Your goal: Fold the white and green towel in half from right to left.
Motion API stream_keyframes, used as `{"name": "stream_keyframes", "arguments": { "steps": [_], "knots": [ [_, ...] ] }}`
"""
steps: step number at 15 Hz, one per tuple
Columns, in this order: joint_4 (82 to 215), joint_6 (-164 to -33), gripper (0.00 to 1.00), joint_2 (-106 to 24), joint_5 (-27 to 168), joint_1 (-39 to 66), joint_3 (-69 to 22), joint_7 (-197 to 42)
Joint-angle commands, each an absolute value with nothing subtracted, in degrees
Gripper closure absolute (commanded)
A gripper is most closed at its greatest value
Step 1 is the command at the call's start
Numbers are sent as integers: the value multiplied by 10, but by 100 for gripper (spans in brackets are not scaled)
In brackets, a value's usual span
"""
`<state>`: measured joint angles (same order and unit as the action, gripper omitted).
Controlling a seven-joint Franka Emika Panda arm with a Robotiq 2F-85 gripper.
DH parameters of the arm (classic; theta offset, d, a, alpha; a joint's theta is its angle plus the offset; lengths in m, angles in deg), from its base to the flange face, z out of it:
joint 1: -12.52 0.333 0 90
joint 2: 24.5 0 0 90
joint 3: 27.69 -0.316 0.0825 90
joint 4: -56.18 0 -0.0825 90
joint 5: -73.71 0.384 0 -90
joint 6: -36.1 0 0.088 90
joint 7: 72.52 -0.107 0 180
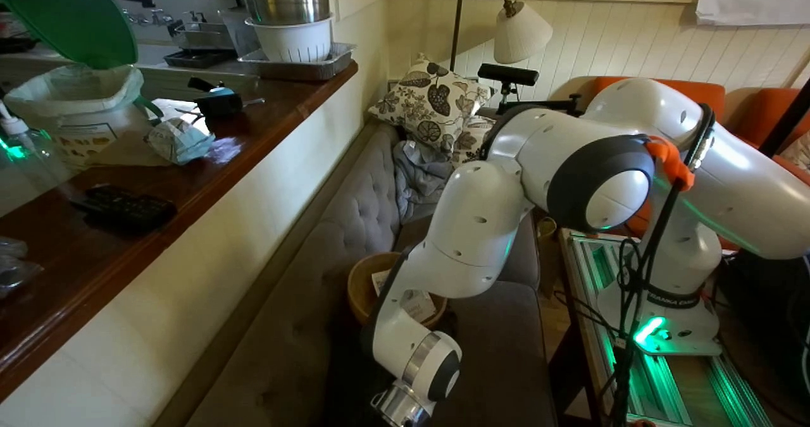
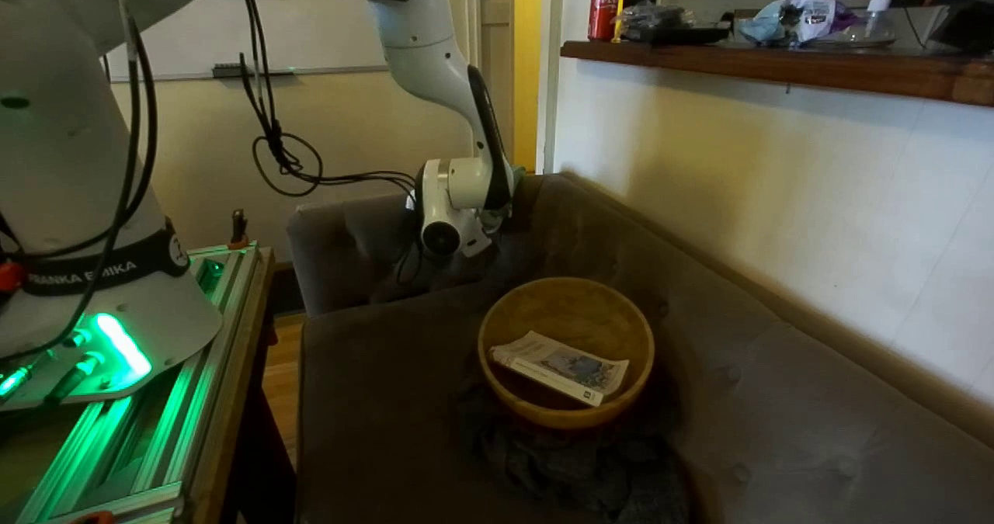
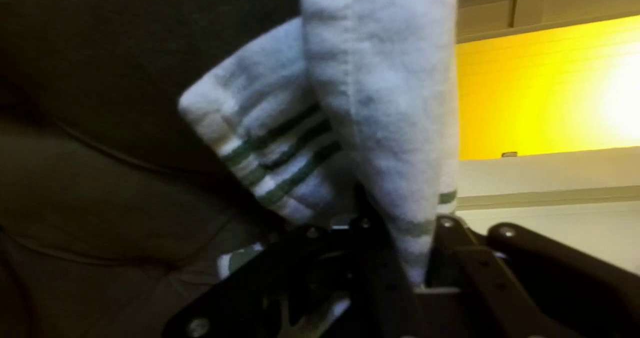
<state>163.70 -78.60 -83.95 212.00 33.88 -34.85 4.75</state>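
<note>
In the wrist view, the jaws of the black metal gripper (image 3: 407, 230) are clenched on the white-and-green striped cloth towel (image 3: 385, 87), and one striped part of it spreads out beside them. In an exterior view, the white robot arm (image 2: 423, 58) bends down near the armrest (image 2: 330, 256) of the grey fabric sofa (image 2: 373, 400). On the sofa is a round yellow-brown wooden bowl (image 2: 598, 318), in which lies a pale paperback book (image 2: 563, 365). A red drink can (image 2: 603, 13) stands on the dark brown wooden counter (image 2: 745, 66).
</note>
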Motion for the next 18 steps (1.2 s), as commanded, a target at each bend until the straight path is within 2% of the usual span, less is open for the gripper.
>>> {"name": "stream_keyframes", "arguments": {
  "steps": [1, 9, 10, 12, 18],
  "knots": [
    [1720, -785, 100, -759, 2161, 334, -344, 99],
    [1832, -764, 98, -661, 2201, 311, -326, 138],
    [1842, -772, 98, -653, 2174, 258, -359, 152],
    [1862, -771, 98, -636, 2174, 239, -369, 162],
    [1884, -760, 98, -623, 2157, 306, -358, 170]
  ]
}}
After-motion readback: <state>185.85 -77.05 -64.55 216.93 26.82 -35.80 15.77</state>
